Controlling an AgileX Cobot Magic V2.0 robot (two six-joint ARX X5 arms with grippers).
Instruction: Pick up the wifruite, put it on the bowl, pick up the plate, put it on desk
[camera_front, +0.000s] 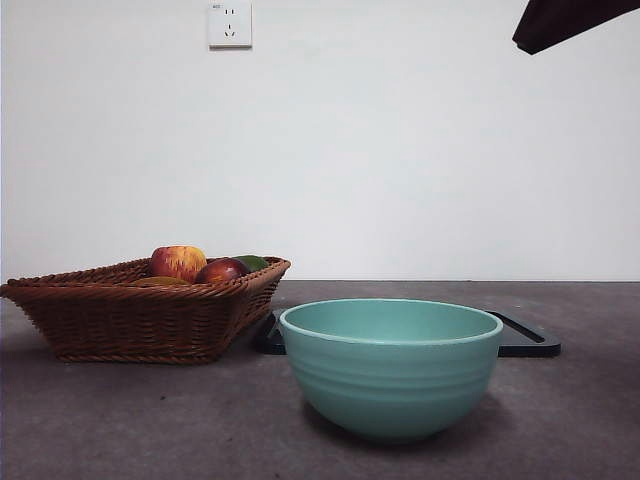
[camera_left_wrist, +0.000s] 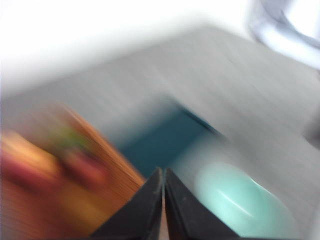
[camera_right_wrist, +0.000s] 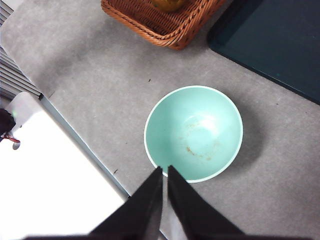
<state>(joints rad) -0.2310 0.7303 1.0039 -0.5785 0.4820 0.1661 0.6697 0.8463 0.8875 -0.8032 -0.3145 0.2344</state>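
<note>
Leftmost on the desk (camera_front: 100, 420) stands a wicker basket (camera_front: 140, 320). Above its rim show an apple (camera_front: 178, 262), a dark red fruit (camera_front: 221, 271) and the edge of a green one (camera_front: 253, 262). A dull brown sliver (camera_front: 158, 282) at the rim may be the wifruite; the basket wall hides most of it, so this cannot be confirmed. Right of the basket lies a dark flat tray (camera_front: 525, 342), largely hidden by the bowl (camera_front: 390, 365). The bowl stands at centre front, upright, apart from the basket, nothing inside it. One black arm tip (camera_front: 570, 22) is cut off at the upper right corner.

The left wrist view is heavily motion-blurred. The left gripper (camera_left_wrist: 163, 172) has its jaws closed tip to tip, holding nothing. The right gripper (camera_right_wrist: 164, 171) hangs over the bowl's near rim, jaws almost together, holding nothing.
</note>
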